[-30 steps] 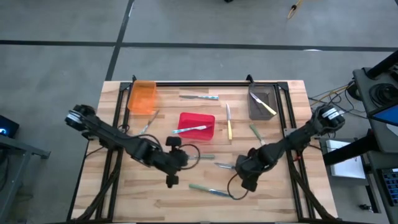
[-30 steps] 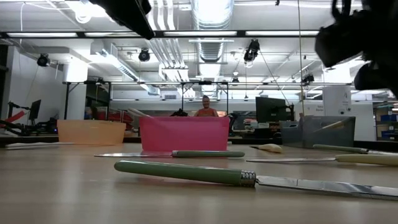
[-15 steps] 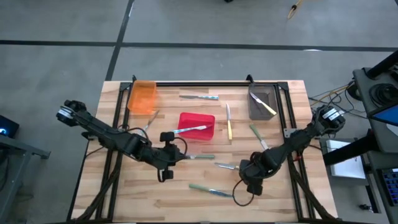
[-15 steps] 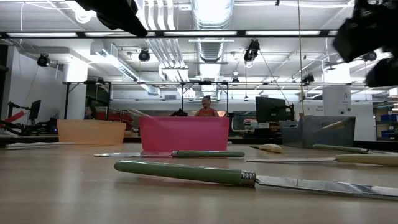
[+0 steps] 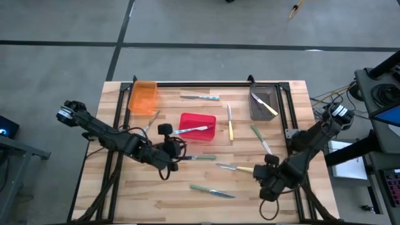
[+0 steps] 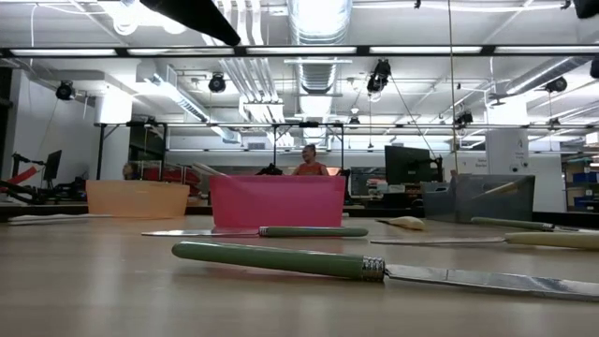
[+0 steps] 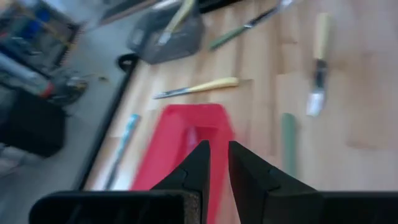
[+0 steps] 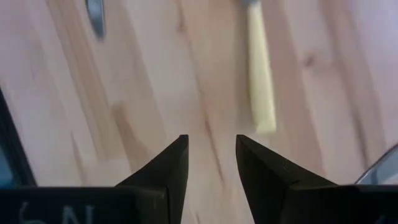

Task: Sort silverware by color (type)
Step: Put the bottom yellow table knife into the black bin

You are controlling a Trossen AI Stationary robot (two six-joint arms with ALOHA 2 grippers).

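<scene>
Three bins along the table (image 5: 125,194) rear: left bin (image 5: 143,97), middle bin (image 5: 197,126), right bin (image 5: 262,104), one utensil (image 5: 269,107) apparently inside it. Loose silverware (image 5: 212,191) scattered between and before them.

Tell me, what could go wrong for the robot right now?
The blue-handled utensil lies across the red bin rim, and the left end effector is close by; a bump could knock it off. The right end effector, slightly open, points near the yellow-handled utensil, and could shove it along the table instead of gripping it.
</scene>
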